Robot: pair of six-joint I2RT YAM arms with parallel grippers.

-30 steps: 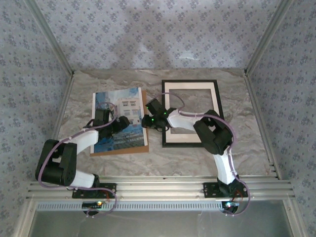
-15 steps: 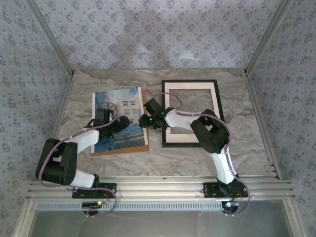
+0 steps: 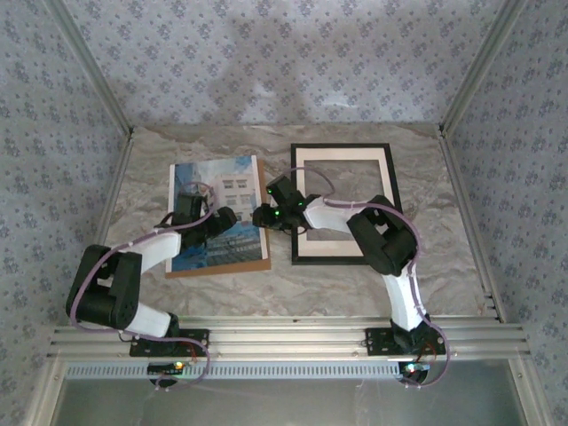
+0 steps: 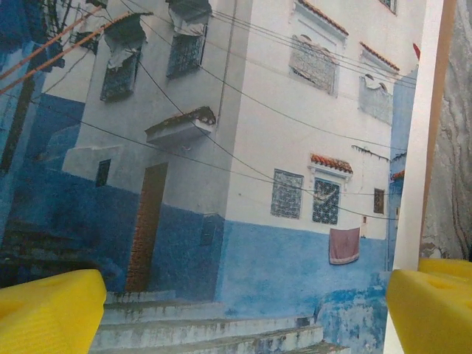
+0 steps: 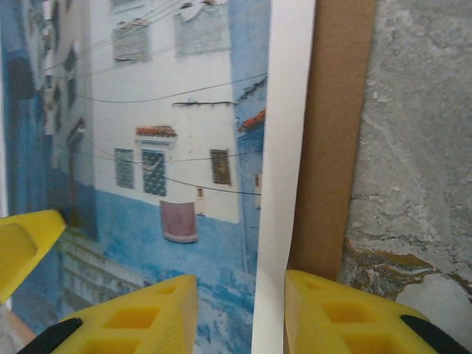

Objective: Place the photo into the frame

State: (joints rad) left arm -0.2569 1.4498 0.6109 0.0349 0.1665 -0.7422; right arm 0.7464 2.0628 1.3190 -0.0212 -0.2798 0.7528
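The photo [image 3: 222, 191] of blue-and-white buildings lies face up on a brown backing board [image 3: 222, 268], left of the black frame [image 3: 342, 146]. The frame lies flat with a cream mat inside it. My left gripper [image 3: 224, 219] hovers low over the photo [image 4: 243, 147], wide open [image 4: 243, 317], yellow fingers [image 4: 44, 313] far apart. My right gripper [image 3: 262, 216] sits at the photo's right edge. It is open [image 5: 242, 317], one finger over the picture [image 5: 169, 147] and the other over the board [image 5: 335, 133], the white border running between them.
Marbled grey tabletop [image 3: 293, 284] lies around the board and frame. Patterned walls with metal rails close in the back and both sides. My right arm [image 3: 382, 235] crosses the frame's lower part. A yellow finger [image 5: 22, 240] of the left gripper shows in the right wrist view.
The right gripper's jaws have spread wider at the photo's right edge. The left gripper has crept slightly farther over the photo. The frame has not moved.
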